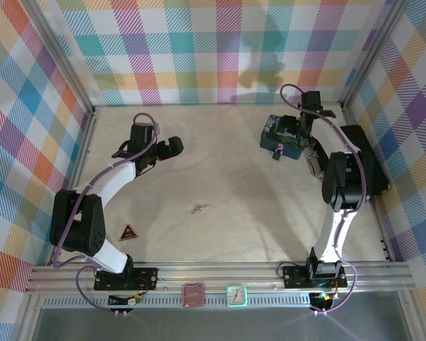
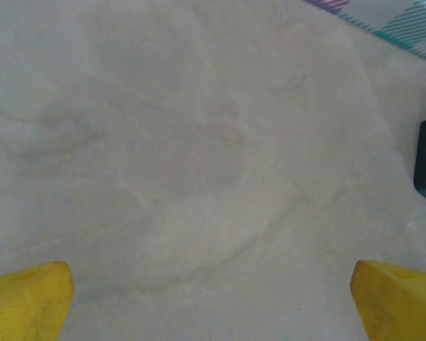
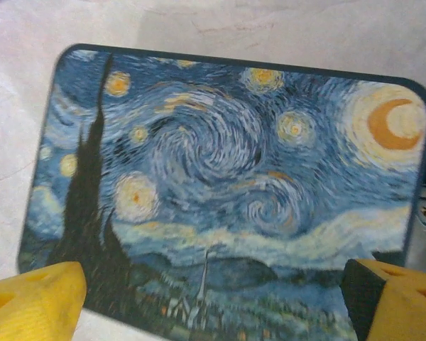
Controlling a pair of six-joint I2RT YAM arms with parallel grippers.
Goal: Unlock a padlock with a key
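Locate the key (image 1: 201,208) first. It lies flat near the middle of the counter (image 1: 234,177), between the two arms and well apart from both. Something slightly darker touches its left end. This is not the padlock, which hangs at the front of the blue tin.

Left jaws: released. In the left wrist view the yellow fingertips (image 2: 28,302) sit at opposite lower corners with bare counter between them. The arm points toward the middle of the counter, so judge it the better placed of the two to reach the key.

Right jaws: released. Their fingertips (image 3: 32,298) stand wide apart above the painted lid of the blue tin (image 3: 227,177), which rests toward the far right of the counter. The wide spread suits a grasp across the tin. Its lid is shut, so you cannot tell what it holds.

Disregard the red triangular piece (image 1: 129,232) near the left arm's base, as it plays no part in the task.

Neither task item is held, so treat the unlocking as not yet begun.
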